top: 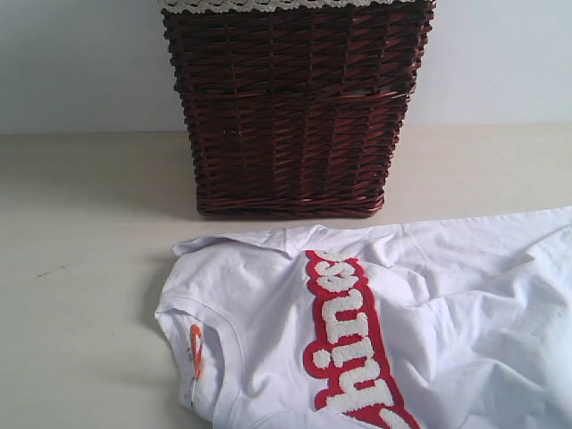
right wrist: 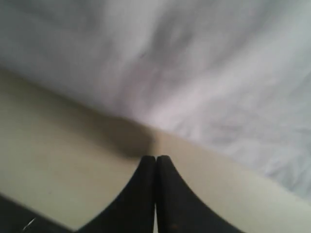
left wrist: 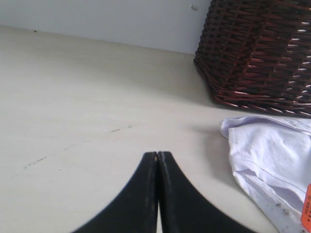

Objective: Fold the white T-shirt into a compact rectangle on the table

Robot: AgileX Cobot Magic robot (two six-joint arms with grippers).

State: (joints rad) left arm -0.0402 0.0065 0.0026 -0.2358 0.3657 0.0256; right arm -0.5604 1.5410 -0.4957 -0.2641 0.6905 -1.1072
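The white T-shirt lies rumpled on the table, its neck with the orange tag to the left and red-outlined lettering running down the chest. Neither gripper shows in the exterior view. My left gripper is shut on nothing over bare table, apart from the shirt's edge to one side. Just short of the shirt's hem, my right gripper is also shut on nothing, over bare table.
A dark wicker basket with a lace-trimmed liner stands behind the shirt near the wall; it also shows as the basket in the left wrist view. Bare table stretches left of the shirt.
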